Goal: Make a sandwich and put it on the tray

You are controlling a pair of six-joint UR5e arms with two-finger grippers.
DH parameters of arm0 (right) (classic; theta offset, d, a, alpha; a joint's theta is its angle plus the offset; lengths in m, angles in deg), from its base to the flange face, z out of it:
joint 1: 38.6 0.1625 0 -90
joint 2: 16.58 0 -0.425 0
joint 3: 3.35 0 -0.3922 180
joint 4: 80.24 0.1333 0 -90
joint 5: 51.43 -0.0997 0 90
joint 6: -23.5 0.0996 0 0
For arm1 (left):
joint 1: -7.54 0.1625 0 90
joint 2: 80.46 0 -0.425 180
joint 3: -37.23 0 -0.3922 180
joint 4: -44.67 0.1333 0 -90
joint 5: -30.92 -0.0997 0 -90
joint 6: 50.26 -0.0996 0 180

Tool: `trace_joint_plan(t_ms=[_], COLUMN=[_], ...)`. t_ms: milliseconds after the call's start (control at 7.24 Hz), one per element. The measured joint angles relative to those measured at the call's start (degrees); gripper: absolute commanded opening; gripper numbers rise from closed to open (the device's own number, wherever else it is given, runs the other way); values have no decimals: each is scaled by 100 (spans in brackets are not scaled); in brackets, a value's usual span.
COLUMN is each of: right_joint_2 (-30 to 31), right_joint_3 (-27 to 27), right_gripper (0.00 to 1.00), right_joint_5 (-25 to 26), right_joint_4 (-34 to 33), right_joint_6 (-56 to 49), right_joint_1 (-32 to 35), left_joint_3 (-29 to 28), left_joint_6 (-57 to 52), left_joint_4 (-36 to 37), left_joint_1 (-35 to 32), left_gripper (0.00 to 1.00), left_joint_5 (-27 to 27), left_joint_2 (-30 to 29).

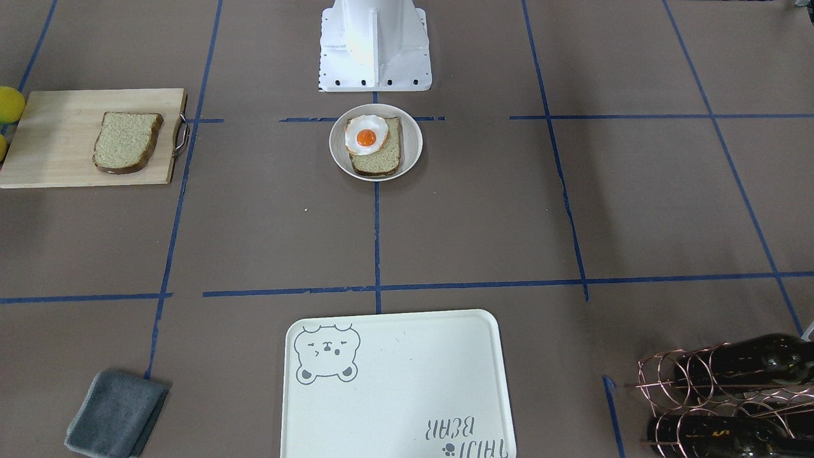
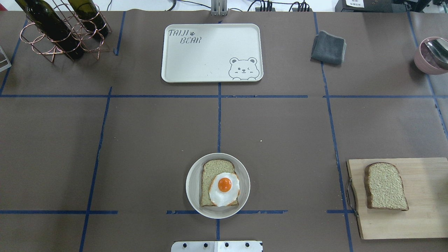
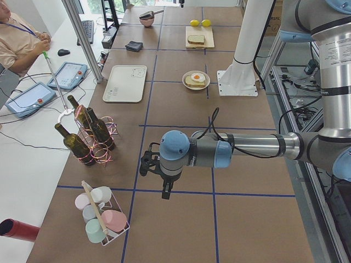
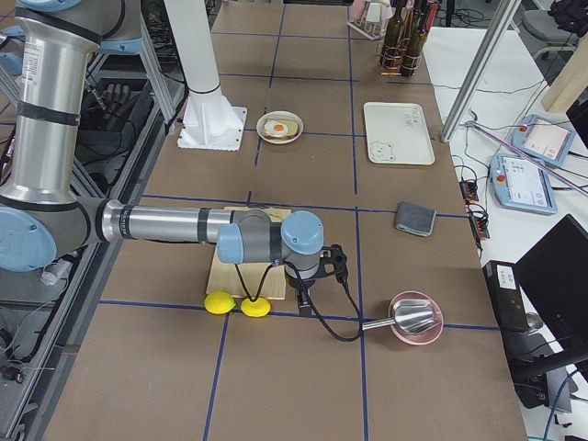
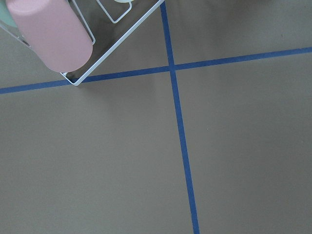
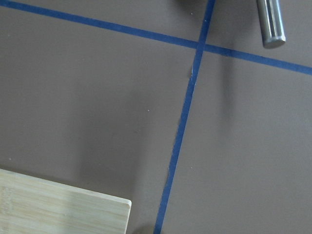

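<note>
One bread slice (image 2: 211, 171) lies on a round white plate (image 2: 191, 183) near the robot base, with the fried egg (image 2: 224, 189) on top of it. The second bread slice (image 2: 385, 186) lies on the wooden cutting board (image 2: 420, 217). The cream bear tray (image 2: 210, 52) sits empty at the far middle. My left gripper (image 3: 164, 189) hangs over bare table near a cup rack, far from the plate. My right gripper (image 4: 308, 287) hangs by the board's far end near the lemons. Both are open.
A copper wine rack with dark bottles (image 2: 59, 28) stands far left. A grey cloth (image 2: 328, 48) and a pink bowl with a spoon (image 2: 432, 54) lie far right. Two lemons (image 4: 234, 304) sit beside the board. A cup rack (image 3: 101, 213) stands near the left gripper.
</note>
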Motion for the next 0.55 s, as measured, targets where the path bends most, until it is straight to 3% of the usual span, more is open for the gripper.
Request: trace_joint_plan(t_ms=[553], right_joint_2=[182], right_joint_3=[-263], right_gripper=[100], right_joint_5=[7], right_joint_4=[193], right_joint_6=[186], right_joint_1=[-8], left_joint_3=[-9], left_joint_6=[-1], left_joint_4=[-6], left_joint_1=[2], left_gripper=[100], left_joint_5=[7], left_joint_2=[0])
